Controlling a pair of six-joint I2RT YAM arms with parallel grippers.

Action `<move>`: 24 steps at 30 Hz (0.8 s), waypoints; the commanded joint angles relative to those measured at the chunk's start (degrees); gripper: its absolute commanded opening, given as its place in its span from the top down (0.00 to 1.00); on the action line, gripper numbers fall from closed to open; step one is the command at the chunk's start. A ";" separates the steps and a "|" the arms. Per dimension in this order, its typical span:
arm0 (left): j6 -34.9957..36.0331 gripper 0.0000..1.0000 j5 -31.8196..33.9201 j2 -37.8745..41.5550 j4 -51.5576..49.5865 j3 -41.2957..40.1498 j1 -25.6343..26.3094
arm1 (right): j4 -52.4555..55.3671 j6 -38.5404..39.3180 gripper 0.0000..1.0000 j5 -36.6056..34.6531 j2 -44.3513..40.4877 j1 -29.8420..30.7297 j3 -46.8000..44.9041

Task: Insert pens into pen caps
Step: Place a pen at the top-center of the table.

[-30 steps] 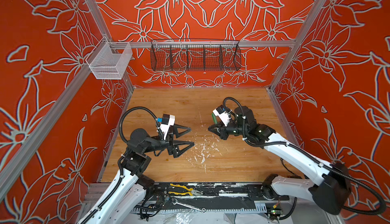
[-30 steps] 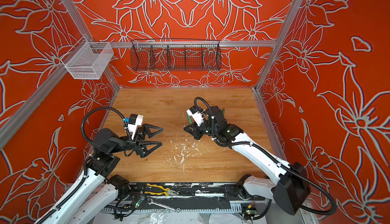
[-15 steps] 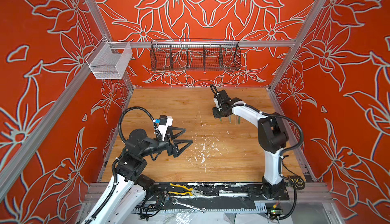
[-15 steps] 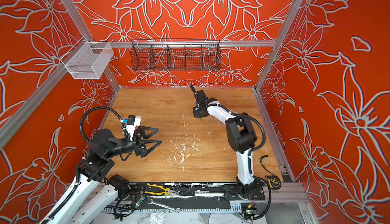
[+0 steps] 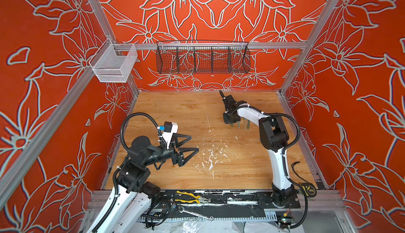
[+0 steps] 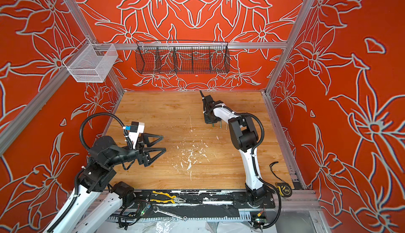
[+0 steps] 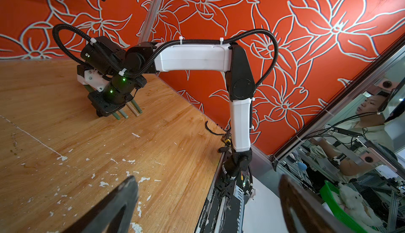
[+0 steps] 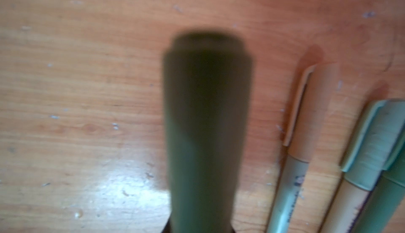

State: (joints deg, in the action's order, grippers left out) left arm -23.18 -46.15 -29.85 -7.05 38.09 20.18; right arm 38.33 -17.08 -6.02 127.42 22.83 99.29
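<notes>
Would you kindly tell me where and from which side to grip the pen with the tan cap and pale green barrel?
Probably from straight above, claw spanning the barrel just below the cap: the tan-capped pen lies flat on the wooden table, and its gap to the neighbouring green-capped pen narrows further down. The right claw is shut on a dark green pen.

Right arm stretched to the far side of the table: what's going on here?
The right pincer is down low at the far side of the table, closed on a dark green pen that looks nearly laid on the wood. Beside it lie a pen with a tan cap and one with a pale green cap. The left pincer hangs open and empty over the near left. Capping looks close to finished.
</notes>
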 commanded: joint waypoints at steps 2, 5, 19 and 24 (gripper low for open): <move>0.19 0.03 -0.56 0.04 1.09 0.59 -0.43 | 0.88 -0.86 0.80 -1.48 0.03 -1.18 -1.97; 0.21 0.03 -0.61 0.09 1.08 0.54 -0.45 | 1.04 -0.52 0.80 -1.66 0.51 -1.63 -2.27; 0.84 0.03 8.25 -2.51 -1.10 0.67 -0.41 | 0.77 4.33 0.67 -3.11 -8.66 -1.91 -4.80; 1.44 0.03 16.23 -6.47 -2.72 0.82 -0.41 | -1.43 7.20 0.50 -4.25 -19.20 -1.87 -10.88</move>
State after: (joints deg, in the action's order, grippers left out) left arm -22.70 -36.03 -34.76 -8.56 38.09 20.18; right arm 37.21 -12.25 -8.16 115.02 21.21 90.30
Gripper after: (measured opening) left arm 0.973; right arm 0.473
